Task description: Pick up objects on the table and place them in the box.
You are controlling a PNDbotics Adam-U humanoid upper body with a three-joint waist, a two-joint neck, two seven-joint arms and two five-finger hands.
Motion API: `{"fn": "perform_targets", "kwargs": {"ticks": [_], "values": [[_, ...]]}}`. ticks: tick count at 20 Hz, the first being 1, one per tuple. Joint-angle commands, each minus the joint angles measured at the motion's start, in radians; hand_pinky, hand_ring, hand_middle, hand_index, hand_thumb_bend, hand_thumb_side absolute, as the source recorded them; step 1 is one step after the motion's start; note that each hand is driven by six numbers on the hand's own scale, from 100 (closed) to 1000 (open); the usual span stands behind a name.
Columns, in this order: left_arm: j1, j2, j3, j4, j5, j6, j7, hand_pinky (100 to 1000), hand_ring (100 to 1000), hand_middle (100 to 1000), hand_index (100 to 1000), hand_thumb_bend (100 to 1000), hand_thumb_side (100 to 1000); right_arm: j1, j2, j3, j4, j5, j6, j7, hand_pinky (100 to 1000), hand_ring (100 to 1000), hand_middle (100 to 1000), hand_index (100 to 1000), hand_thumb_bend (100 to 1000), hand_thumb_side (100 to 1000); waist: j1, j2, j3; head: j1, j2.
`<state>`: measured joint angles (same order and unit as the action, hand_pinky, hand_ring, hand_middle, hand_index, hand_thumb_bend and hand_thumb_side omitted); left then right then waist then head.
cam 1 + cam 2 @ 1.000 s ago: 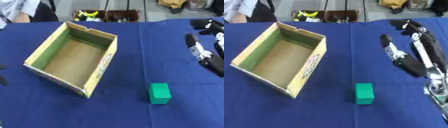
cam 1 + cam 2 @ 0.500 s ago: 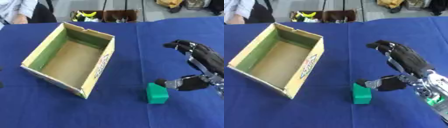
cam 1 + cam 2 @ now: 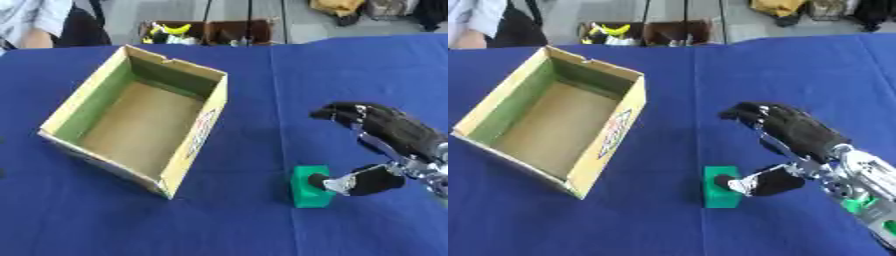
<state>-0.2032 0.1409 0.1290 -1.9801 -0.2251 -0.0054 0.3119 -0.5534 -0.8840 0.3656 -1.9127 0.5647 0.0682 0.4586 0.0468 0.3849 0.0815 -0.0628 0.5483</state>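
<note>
Fingers of the right hand are curled forward and down, their dark tips hanging above the cloth, clear of the green block. Thumb tip sits over the block's middle; contact looks real in both eye views. Fingers have not come round the block, so nothing is pinched or held: hand spread, only the thumb over the block.

Green block: lies flat on the blue tabletop, toward the near edge and somewhat right of centre. Small, box-shaped, sides about equal. It is near the box's near right corner but apart from it, with a strip of blue cloth between.

Cardboard box: open-topped, on the left half of the tabletop, turned askew so one corner points at the near edge. Inside shows a brown floor and a greenish left wall; nothing visible inside. Outer right wall carries a printed label, not legible.

Right forearm enters from the right edge, silver parts showing behind the wrist.

Left hand: in neither view.
</note>
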Motion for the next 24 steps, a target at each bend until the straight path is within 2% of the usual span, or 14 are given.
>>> {"fn": "perform_targets", "kwargs": {"ticks": [1, 4, 8, 15, 24], "values": [[-0.002, 0.015, 0.003, -0.02, 0.0, 0.001, 0.0, 250, 558, 608, 824, 146, 906, -0.044, -0.041, -0.097, -0.079, -0.1, 0.031, 0.305, 796, 824, 798, 922, 515, 486, -0.003, -0.022, -0.002, 0.006, -0.006], [-0.001, 0.017, 0.003, -0.02, -0.001, 0.002, 0.0, 250, 558, 608, 824, 144, 906, -0.064, -0.051, -0.119, -0.086, -0.194, 0.048, 0.42, 800, 818, 788, 915, 505, 481, -0.005, -0.023, -0.002, 0.007, -0.004], [-0.001, 0.018, 0.002, -0.02, -0.002, 0.002, -0.002, 250, 559, 608, 823, 145, 906, -0.081, -0.069, -0.117, -0.087, -0.271, 0.073, 0.447, 797, 814, 785, 912, 450, 499, -0.007, -0.024, -0.002, 0.006, -0.003], [-0.002, 0.018, 0.001, -0.02, -0.004, 0.002, -0.003, 249, 559, 608, 823, 146, 906, -0.102, -0.074, -0.141, -0.087, -0.263, 0.078, 0.418, 792, 811, 783, 910, 442, 544, -0.008, -0.024, -0.003, 0.007, -0.006], [-0.005, 0.017, 0.0, -0.02, -0.003, 0.001, -0.005, 249, 560, 608, 823, 146, 907, -0.129, -0.053, -0.092, -0.087, -0.221, 0.075, 0.436, 787, 814, 796, 911, 469, 545, -0.008, -0.022, -0.001, 0.004, -0.012]]}}
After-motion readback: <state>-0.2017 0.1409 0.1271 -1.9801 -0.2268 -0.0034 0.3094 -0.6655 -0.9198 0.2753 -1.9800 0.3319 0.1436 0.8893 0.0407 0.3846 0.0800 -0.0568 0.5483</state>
